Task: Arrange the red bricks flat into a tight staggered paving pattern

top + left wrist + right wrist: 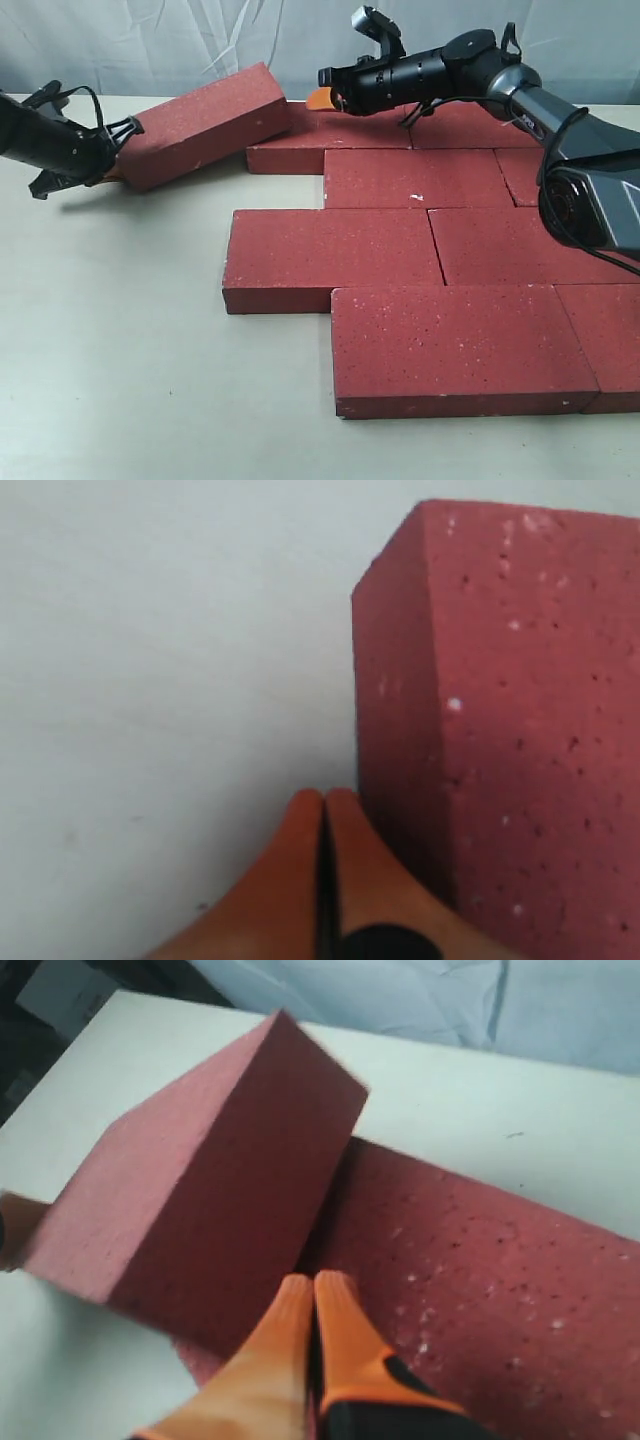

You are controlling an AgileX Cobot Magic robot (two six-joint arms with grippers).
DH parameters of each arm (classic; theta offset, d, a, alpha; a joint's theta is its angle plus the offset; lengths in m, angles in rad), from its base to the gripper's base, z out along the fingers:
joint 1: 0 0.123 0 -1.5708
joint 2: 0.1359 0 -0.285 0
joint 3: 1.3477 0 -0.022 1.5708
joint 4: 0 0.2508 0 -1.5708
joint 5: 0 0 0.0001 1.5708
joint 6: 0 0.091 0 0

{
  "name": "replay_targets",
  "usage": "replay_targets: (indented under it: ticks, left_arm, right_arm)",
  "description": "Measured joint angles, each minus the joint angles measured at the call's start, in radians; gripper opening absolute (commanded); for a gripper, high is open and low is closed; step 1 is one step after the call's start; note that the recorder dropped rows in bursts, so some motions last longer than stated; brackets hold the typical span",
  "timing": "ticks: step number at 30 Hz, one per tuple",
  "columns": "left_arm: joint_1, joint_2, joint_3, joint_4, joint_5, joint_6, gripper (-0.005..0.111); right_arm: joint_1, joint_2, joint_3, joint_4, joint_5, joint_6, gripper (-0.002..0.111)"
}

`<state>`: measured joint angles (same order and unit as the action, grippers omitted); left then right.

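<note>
Several red bricks (420, 178) lie flat in staggered rows on the table. One loose red brick (205, 125) is tilted, its right end propped on the back-row brick (330, 145), its left end low. My left gripper (108, 172) is shut with nothing in it, its orange fingertips at the low left end of the tilted brick (510, 730). My right gripper (322, 98) is shut and empty, hovering just right of the raised end, above the back-row brick (480, 1290). In the right wrist view the tilted brick (200, 1190) fills the area ahead of the fingertips (330, 1295).
A pale table (110, 340) carries everything. A crumpled light sheet (200, 40) hangs behind. The paved patch reaches the right border of the exterior view, and bare tabletop lies left and in front of it.
</note>
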<state>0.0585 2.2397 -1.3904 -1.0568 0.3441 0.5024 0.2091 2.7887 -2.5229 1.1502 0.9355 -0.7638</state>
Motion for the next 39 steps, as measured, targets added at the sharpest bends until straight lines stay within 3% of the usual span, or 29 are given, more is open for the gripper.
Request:
replay_targets:
  ticks: [10,22,29,39]
  left_arm:
    - [-0.035,0.008,-0.016,0.002,0.033,0.011,0.0]
    - [0.032,-0.032,-0.018,0.077,0.153,0.013,0.0]
    - [0.034,-0.034,-0.018,0.164,0.21,0.013,0.0]
    - [0.038,-0.034,-0.018,0.143,0.161,0.011,0.0]
  right_arm:
    - [0.014,0.002,-0.02,0.002,0.115,-0.028,-0.001]
    - [-0.008,-0.064,-0.021,-0.008,0.177,0.001,-0.001]
    - [-0.021,-0.068,-0.021,-0.094,0.271,0.028,-0.001]
    - [0.017,-0.068,-0.021,-0.15,0.083,0.11,-0.001]
